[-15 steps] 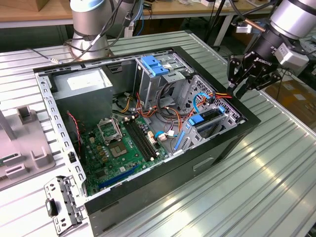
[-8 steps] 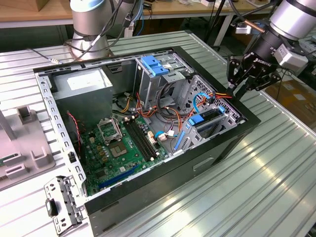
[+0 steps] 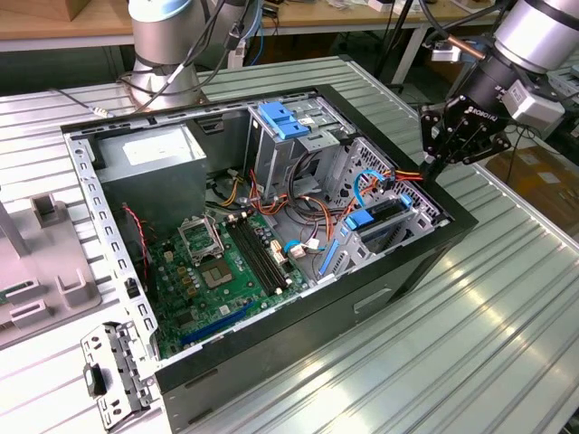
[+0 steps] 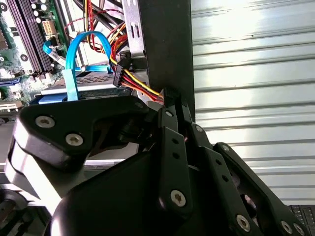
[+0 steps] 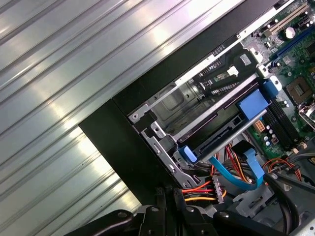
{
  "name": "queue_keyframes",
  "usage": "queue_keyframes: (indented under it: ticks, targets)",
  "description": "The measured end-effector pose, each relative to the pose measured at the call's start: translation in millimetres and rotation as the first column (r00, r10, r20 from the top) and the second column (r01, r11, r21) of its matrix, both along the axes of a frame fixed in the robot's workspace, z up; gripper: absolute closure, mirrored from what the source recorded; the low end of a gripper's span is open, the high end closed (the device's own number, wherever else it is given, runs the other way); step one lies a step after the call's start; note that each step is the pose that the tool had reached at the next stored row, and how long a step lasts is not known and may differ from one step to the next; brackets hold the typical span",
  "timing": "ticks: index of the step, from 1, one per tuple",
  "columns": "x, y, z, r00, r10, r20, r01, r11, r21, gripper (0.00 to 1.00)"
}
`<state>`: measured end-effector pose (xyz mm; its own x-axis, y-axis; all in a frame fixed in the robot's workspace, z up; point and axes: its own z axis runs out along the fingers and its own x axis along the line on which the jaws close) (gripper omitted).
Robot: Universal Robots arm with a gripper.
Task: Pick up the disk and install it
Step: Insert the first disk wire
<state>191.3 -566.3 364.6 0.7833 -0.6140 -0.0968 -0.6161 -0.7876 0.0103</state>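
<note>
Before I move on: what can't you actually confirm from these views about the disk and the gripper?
- The disk: edge-on in its bay in the first wrist view, so whether it is fully seated cannot be told.
- The disk's label: not visible; the blue carrier rails and the bay frame hide it.
- The gripper: its own dark links cover the tips in the second wrist view, so contact with the case wall is unclear.

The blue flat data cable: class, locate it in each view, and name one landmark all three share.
Exterior view: blue data cable loops inside the case, toward the exterior view's right.
Second wrist view: it arches beside the motherboard.
First wrist view: it runs past the drive bay.
Shared landmark: red-yellow-black power wires alongside it.
</note>
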Motion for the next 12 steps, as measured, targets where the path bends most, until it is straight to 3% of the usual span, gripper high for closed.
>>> queue_keyframes:
  ticks: [8,12]
  targets:
    - [0.0,0.0,-0.1,1.0,0.0,0.0,0.0,1.0,0.0003,0.82]
    - [-0.2,0.0,6.0,1.0,0.0,0.0002,0.0,1.0,0.0005,0.82]
